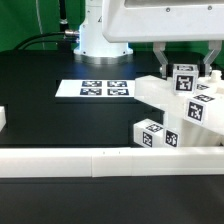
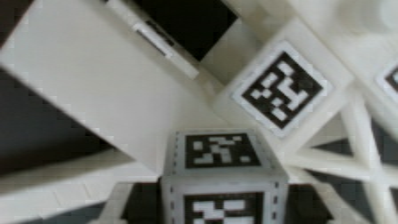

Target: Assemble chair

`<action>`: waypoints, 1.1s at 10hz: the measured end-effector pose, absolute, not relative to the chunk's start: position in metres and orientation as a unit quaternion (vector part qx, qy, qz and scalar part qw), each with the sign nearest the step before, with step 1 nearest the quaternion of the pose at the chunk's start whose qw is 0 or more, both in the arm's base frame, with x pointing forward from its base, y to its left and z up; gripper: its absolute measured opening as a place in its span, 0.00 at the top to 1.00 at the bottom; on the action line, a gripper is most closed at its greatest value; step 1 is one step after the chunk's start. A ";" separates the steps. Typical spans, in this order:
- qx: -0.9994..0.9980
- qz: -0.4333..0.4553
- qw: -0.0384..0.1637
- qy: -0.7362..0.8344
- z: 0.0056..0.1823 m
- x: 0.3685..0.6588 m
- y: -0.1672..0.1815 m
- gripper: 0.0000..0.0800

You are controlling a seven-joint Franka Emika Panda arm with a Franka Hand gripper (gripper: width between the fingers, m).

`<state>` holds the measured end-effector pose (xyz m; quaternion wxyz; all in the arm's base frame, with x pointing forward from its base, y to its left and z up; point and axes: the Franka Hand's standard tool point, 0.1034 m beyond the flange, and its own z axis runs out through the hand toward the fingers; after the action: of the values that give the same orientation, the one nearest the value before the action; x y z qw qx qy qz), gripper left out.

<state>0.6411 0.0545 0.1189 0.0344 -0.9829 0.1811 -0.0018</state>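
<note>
The chair's white parts lie in a cluster at the exterior view's right: a flat slab [image 1: 150,92], tagged X-braced frames [image 1: 198,112] and a square-ended leg [image 1: 152,133] lying near the rail. My gripper [image 1: 187,66] hangs over the cluster, its two fingers [image 1: 163,55] closed on an upright tagged leg end [image 1: 185,80], gripping it. In the wrist view that leg's square end [image 2: 222,152] fills the lower middle, with a tagged frame [image 2: 281,86] behind it. My fingertips show there on both sides of the leg end.
The marker board [image 1: 100,89] lies flat on the black table behind the parts. The long low white border rail [image 1: 90,160] runs along the front. The robot's base [image 1: 100,35] stands at the back. A small white block [image 1: 3,118] sits at the exterior view's left edge.
</note>
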 end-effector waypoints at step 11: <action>-0.893 0.002 0.034 0.448 0.120 0.643 0.059 0.39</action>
<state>0.6430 0.0594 0.1201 0.0335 -0.8932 0.4484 0.0020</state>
